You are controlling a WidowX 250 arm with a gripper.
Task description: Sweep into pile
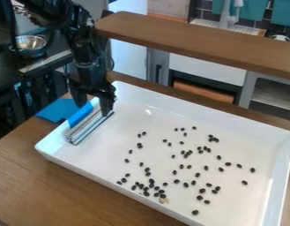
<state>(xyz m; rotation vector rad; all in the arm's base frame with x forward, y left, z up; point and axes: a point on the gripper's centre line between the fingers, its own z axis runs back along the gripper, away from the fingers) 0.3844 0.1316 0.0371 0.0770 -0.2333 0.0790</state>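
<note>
I hold my black two-finger tool (93, 110) with its fingers apart, over the silver ribbed metal bar (87, 129) at the left end of the white rectangular tray (124, 185). The small black oval beans (151, 181) lie scattered in this tray, on the brown wooden bench (50, 187).

Hangs from the upper left on a black arm (87, 54). Points steeply downward, with jaws spread apart.
</note>
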